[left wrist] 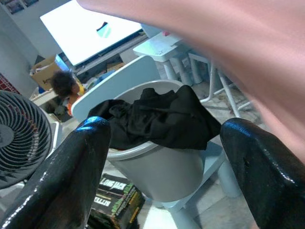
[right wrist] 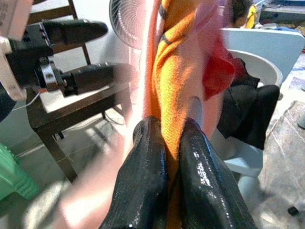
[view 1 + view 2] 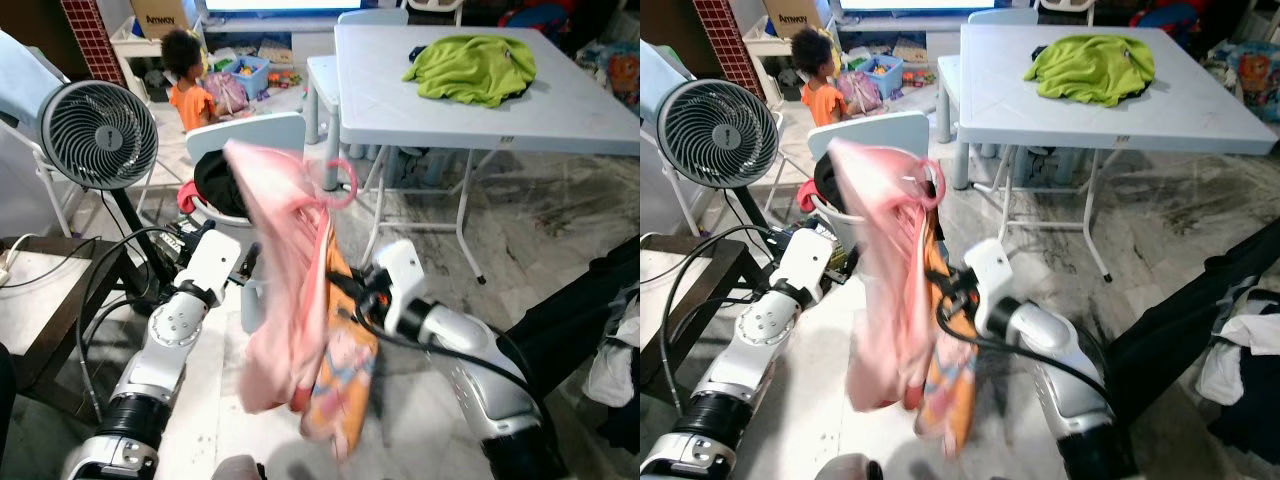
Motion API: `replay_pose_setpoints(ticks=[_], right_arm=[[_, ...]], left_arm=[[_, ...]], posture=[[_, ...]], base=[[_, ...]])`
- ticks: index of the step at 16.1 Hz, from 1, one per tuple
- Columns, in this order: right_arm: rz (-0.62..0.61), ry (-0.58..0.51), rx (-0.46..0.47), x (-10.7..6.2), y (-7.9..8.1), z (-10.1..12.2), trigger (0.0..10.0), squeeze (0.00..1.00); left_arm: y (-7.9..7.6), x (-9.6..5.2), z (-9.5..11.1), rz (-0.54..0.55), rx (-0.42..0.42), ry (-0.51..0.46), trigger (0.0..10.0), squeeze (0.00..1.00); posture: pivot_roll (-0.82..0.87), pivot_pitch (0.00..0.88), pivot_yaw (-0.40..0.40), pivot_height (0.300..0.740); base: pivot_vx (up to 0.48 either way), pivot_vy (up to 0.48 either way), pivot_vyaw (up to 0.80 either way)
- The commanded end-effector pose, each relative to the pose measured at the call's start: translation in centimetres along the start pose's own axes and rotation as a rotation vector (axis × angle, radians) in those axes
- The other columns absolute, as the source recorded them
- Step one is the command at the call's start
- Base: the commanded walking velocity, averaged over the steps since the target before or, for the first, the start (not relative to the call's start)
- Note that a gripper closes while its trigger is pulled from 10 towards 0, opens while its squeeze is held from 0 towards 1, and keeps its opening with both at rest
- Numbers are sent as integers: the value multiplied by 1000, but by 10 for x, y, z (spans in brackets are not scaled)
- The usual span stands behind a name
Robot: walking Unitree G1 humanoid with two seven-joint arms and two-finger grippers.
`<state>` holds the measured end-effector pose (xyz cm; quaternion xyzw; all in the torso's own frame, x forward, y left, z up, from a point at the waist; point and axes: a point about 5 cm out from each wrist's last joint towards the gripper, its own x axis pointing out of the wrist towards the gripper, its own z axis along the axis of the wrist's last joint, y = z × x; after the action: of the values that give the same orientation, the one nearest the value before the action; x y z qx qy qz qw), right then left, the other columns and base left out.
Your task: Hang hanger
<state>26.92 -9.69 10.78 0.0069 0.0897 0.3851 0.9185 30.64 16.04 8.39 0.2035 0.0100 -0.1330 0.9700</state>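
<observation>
A pink hanger, its hook [image 3: 342, 184] jutting out to the right, hangs in mid-air in front of me and carries a pink garment [image 3: 283, 300] and an orange printed garment [image 3: 345, 385]. My right gripper [image 2: 167, 157] is shut on the hanger through the orange cloth, about halfway down the bundle [image 3: 945, 290]. My left gripper [image 1: 167, 157] is open with nothing between its fingers. It is just left of the pink garment [image 3: 248, 266], and the cloth brushes past its camera. The clothes are blurred by motion.
A white laundry bucket with black clothes [image 1: 162, 119] sits on a small pale chair [image 3: 262, 132] behind the hanger. A fan [image 3: 98, 133] and a dark wooden table [image 3: 40, 300] stand left. A white table [image 3: 560, 110] with a green garment [image 3: 470, 68] is at back right. A person [image 3: 188, 80] sits on the floor.
</observation>
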Motion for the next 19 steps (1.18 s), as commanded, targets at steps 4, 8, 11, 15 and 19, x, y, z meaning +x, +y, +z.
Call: replay_pose_setpoints(ticks=[4,8,11,15,19], right_arm=[[23,-6,-76,2,5,8,10000,0],[-122,-28,-116,-3,-8,3,10000,0],[-152,-40,-113,-3,-10,4,10000,0],[-32,-91,-27,6,7,20,10000,0],[-249,-98,-174,3,-17,19,10000,0]], left_arm=[[-7,4,7,-30,-27,-46,10000,0],[-1,1,6,-13,-70,-56,10000,0],[0,1,5,-14,-76,-58,10000,0],[-10,14,19,-52,-63,-101,10000,0],[-7,14,23,-57,-87,-136,10000,0]], posture=[[-63,4,-21,740],[-65,5,-23,740],[-62,7,-22,740],[-60,1,-24,740],[-61,0,-26,740]], base=[[0,0,0],[0,0,0],[0,0,0],[0,0,0],[0,0,0]])
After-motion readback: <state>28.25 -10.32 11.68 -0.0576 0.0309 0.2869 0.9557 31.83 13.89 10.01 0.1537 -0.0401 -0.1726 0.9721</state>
